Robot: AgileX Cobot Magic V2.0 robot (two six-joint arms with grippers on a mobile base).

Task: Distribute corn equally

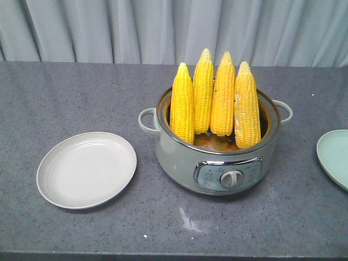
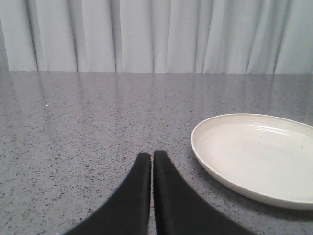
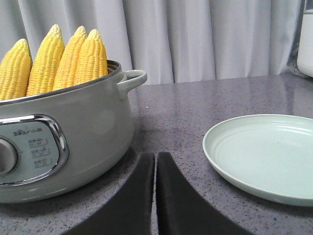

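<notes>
Standing corn (image 1: pixel 203 92) in pot (image 1: pixel 175 157), white plate (image 1: pixel 87 169) apart

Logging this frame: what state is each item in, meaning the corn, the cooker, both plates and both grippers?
corn: four cobs standing upright, tips up, inside the cooker.
cooker: open, no lid on it.
white plate: empty, flat on the table.
green plate: empty, flat on the table.
left gripper: jaws shut, holding nothing.
right gripper: jaws shut, holding nothing.
</notes>
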